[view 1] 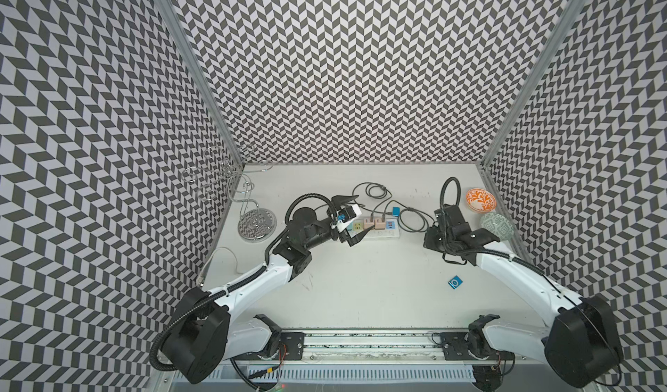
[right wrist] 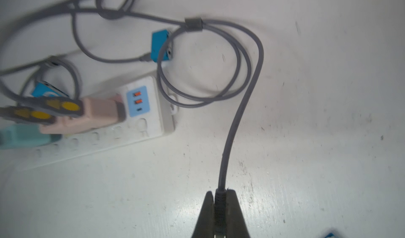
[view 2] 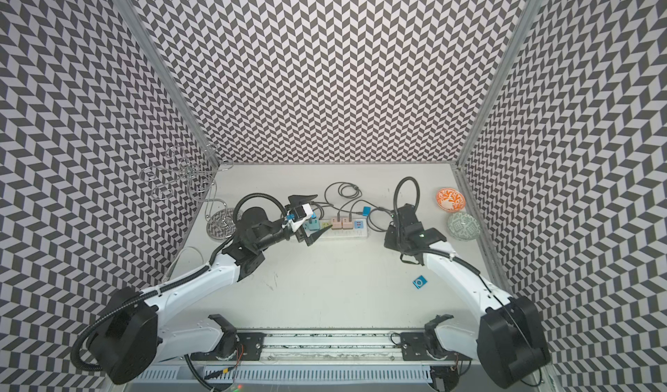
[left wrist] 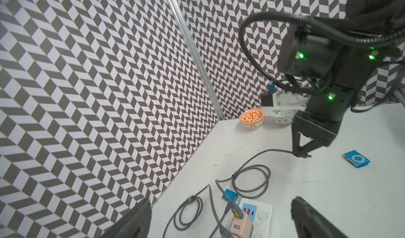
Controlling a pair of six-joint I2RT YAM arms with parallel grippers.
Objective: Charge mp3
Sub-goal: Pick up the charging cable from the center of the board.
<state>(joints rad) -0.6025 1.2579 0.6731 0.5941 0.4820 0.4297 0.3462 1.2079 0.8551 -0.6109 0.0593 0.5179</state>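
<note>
Cable (right wrist: 238, 116) end: pinched by right gripper (right wrist: 219, 195), fingers pressed onto it. Left gripper (view 1: 353, 215): fingers spread wide, empty, above power strip (right wrist: 149, 125). mp3 player (view 1: 456, 282): lying apart, unconnected; plugging remains.

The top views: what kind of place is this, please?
Probably a robot test booth, not a home: a left arm and right arm mounted on a rail, walls papered in a zigzag pattern, and a white table with a power strip laid out.

Left gripper (view 1: 364, 211) agape, right gripper (right wrist: 219, 194) closed.
</note>
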